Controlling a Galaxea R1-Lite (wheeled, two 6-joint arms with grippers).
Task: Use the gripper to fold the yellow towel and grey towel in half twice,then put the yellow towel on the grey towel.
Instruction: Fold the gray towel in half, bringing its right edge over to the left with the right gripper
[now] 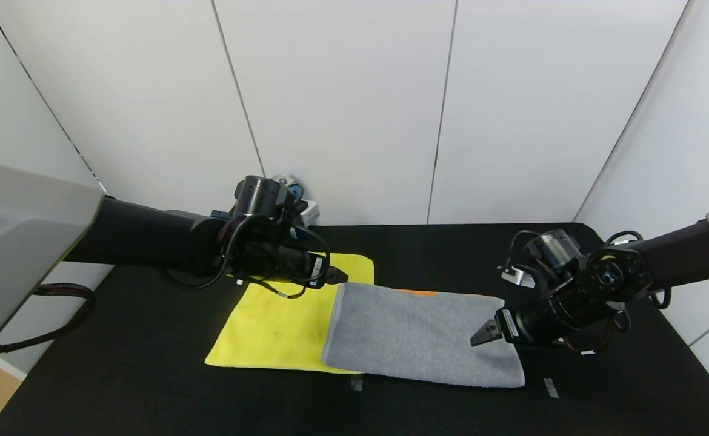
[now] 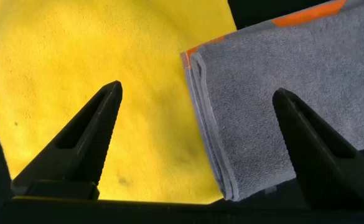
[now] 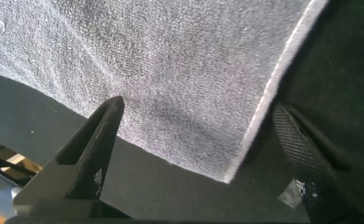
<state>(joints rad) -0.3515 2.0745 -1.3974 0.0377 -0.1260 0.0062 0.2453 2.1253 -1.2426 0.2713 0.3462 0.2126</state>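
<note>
1. We are looking at the grey towel (image 1: 421,336) lying on the black desk (image 1: 148,387), already doubled over: the left wrist view is showing stacked hems at its left edge, with a sliver of orange band peeking out at the far side. Its left end is overlapping the yellow towel (image 1: 269,327), which is lying flat beside and partly under it and looks, by our judgement, not fully folded yet.

2. We are holding both arms at opposite ends of the grey towel, most likely so that each can take one end for the next fold.

3. Our left claw (image 1: 337,277) is hovering over the far left corner of the grey towel, where it is meeting the yellow one. Its jaws are standing wide apart, one finger over yellow and the other over grey, and they are gripping nothing.

4. Our right claw (image 1: 480,334) is hanging above the grey towel's right end, near its front corner. Its jaws are also spread wide, straddling the pale hem, with nothing held; we cannot tell whether the tips are touching the cloth.
</note>
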